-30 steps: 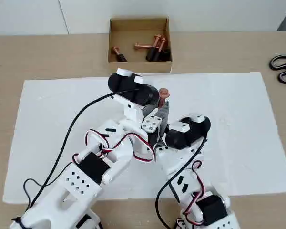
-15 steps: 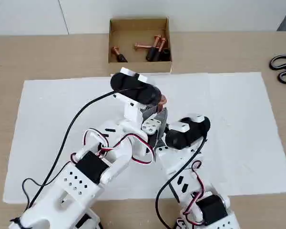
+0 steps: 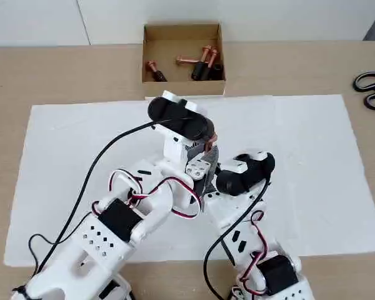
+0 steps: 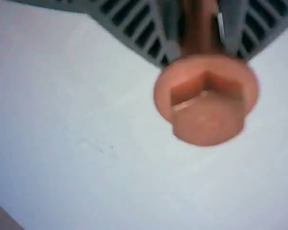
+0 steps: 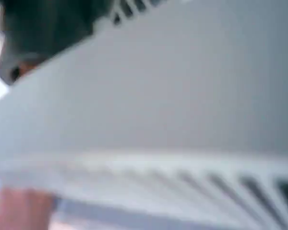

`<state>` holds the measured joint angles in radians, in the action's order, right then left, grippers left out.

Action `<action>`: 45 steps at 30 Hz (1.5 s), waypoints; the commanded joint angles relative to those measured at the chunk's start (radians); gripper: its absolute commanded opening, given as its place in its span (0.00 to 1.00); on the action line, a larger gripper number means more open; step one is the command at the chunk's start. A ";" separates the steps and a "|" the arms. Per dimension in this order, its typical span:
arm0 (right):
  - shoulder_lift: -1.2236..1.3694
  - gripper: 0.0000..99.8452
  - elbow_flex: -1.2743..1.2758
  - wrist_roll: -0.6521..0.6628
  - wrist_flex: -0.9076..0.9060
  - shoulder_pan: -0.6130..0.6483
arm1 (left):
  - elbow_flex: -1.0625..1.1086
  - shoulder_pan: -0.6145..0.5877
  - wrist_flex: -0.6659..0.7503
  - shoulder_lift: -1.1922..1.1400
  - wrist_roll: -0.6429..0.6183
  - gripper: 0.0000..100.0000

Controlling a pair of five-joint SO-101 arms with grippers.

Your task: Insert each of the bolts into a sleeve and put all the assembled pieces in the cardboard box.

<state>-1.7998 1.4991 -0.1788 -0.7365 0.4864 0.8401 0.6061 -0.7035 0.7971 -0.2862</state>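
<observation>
On the bench (image 3: 62,69), a white sheet (image 3: 312,162) spreads below the cardboard box (image 3: 181,87) at 12 o'clock, where assembled pieces (image 3: 203,65) already lie. At centre, the left claw (image 4: 199,28) is clenched on a copper bolt (image 4: 205,103) by its shank. Whether the right claw (image 5: 158,182) grips anything cannot be told. Insertion appears to be in hand; next, the shank needs lining up with a sleeve.

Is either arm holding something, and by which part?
The left gripper holds a copper bolt by its shank, head sticking out. Whether the right arm holds anything cannot be told.
</observation>
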 commanded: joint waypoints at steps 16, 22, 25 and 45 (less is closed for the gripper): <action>-0.015 0.00 -0.011 -0.003 0.024 -0.012 | -0.030 -0.015 -0.072 0.015 0.017 0.01; -0.015 0.00 -0.011 -0.003 0.024 -0.012 | -0.030 -0.015 -0.072 0.012 0.017 0.01; -0.015 0.00 -0.011 -0.003 0.024 -0.012 | -0.030 -0.015 -0.071 0.012 0.017 0.01; -0.015 0.00 -0.015 -0.003 0.025 -0.012 | -0.031 -0.014 -0.071 0.011 0.012 0.01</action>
<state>-1.7998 1.5021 -0.1788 -0.7380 0.4879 0.8263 0.6061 -0.7495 0.7986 -0.2862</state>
